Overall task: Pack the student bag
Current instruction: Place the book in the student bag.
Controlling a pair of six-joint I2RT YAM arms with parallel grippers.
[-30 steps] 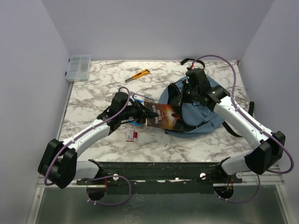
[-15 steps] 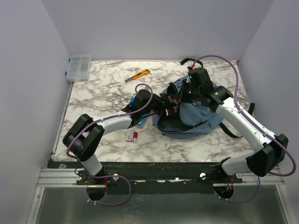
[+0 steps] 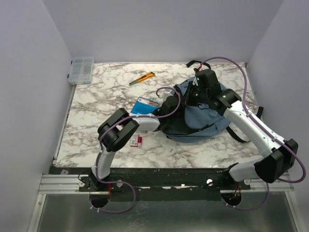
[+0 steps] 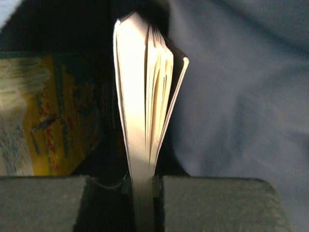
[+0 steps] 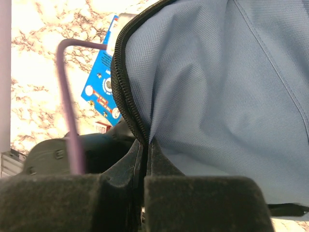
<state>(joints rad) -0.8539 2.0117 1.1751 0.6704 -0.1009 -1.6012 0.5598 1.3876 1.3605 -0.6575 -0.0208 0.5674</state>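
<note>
- We see student bag (image 3: 205,118) mid-right on the table (image 3: 96,106), with its mouth facing left.
- Right gripper (image 5: 145,162) is pinched shut on its zipper edge (image 5: 126,92). If the fabric slips, the mouth collapses.
- Left gripper (image 4: 142,181) is clamped on book (image 4: 145,96) inside the opening. The pages are fanning and could snag the lining.
- Purple cable (image 5: 67,106) near the zipper may catch.

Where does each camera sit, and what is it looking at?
Top: above and behind, looking down at the table, student bag, left arm, right arm.
Left wrist: looks past the left pincer at the book it clamps.
Right wrist: looks along the right pincer pinching the bag's zipper edge.
Shared: all three show the bag.
</note>
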